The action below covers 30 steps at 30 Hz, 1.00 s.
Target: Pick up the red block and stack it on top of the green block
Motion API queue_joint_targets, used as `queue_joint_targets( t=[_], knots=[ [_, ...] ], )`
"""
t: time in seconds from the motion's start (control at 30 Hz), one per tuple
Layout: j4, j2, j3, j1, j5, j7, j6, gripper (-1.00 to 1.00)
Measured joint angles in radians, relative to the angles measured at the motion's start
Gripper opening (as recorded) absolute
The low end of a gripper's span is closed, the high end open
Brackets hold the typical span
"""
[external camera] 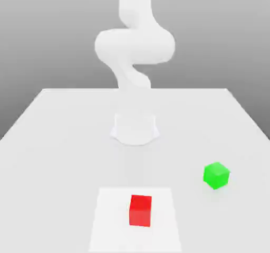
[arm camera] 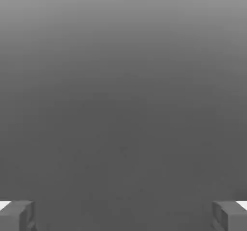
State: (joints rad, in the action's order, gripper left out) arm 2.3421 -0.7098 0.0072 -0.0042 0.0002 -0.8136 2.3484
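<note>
The red block (external camera: pixel 141 211) sits on the white table (external camera: pixel 52 141) near its front edge, at the middle of the exterior view. Farther back, toward the exterior view's right, the green block (external camera: pixel 216 175) rests on the table, well apart from the red one. In the hand view my gripper (arm camera: pixel 123 216) is open. Its two grey fingertips (arm camera: pixel 17 216) stand far apart against a plain grey background, with nothing between them.
The white arm (external camera: pixel 134 46) rises from its round base (external camera: pixel 135 128) at the middle of the table and leaves the exterior view at the top. A paler rectangular patch (external camera: pixel 111 220) surrounds the red block.
</note>
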Motion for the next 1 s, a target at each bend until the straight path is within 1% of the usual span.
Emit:
queue_joint_targets(
  t=[0.67,0.87,0.9,1.0],
  knots=[
    [0.341,0.732,0.039,-0.011,-0.009,-0.117,0.393,0.0],
    [0.332,0.95,0.025,-0.001,-0.033,-0.14,0.566,0.0],
    [0.328,0.98,0.02,0.002,-0.036,-0.143,0.592,-1.0],
    [0.328,0.98,0.021,0.002,-0.037,-0.144,0.592,-1.0]
  ],
)
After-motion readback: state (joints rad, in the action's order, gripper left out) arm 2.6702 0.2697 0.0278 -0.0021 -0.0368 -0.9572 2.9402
